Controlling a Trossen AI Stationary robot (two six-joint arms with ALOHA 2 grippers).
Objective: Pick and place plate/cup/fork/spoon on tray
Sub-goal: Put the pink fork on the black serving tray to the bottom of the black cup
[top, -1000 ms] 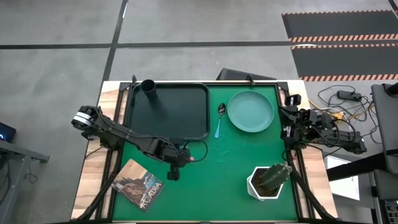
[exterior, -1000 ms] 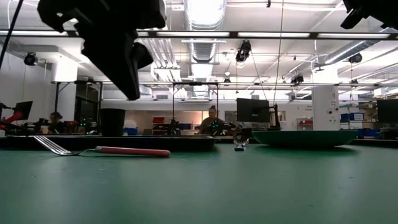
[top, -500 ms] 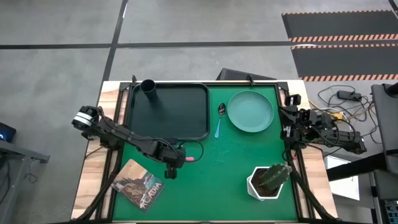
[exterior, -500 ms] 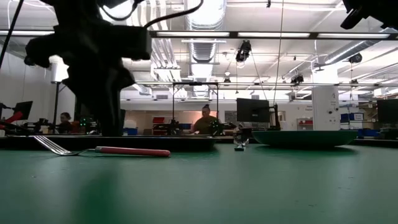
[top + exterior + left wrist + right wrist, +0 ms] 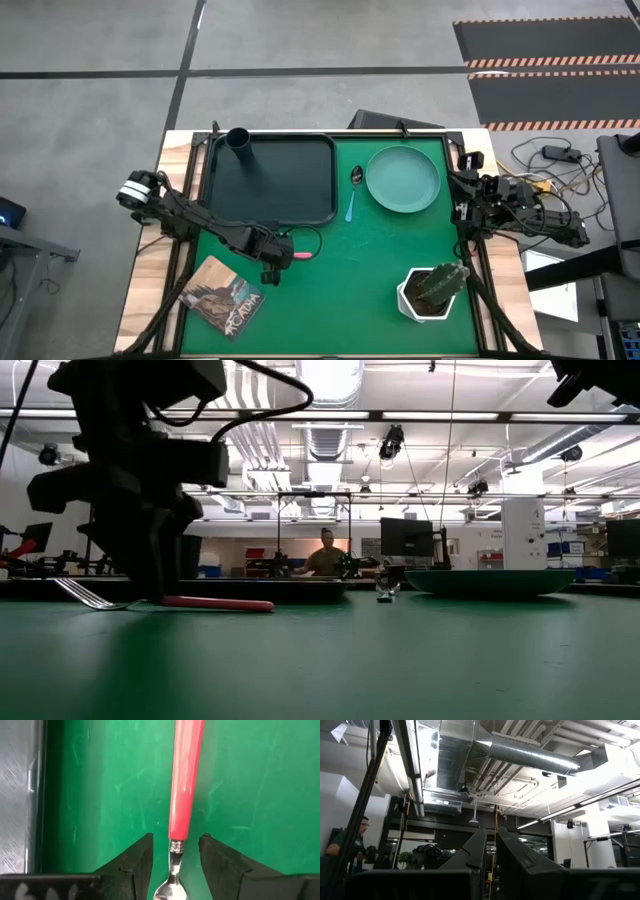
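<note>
The fork (image 5: 303,256) lies flat on the green table just near of the tray (image 5: 270,178), its pink-red handle (image 5: 184,780) pointing right and its tines (image 5: 85,593) left. My left gripper (image 5: 175,845) is open and low over it. Its fingers stand on either side of the metal neck (image 5: 176,847), with a gap on each side. The black cup (image 5: 238,140) stands in the tray's far left corner. The plate (image 5: 402,180) and the spoon (image 5: 352,195) rest on the table right of the tray. My right gripper (image 5: 491,850) waits shut at the right edge.
A white pot with a green plant (image 5: 432,290) stands near the front right. A picture book (image 5: 225,297) lies at the front left, close to my left arm. People sit in the room beyond the table (image 5: 325,555).
My left gripper has come down from well above the table to the fork's level and shifted a little toward the left edge, so its fingers now straddle the fork's neck. The fork has not moved.
</note>
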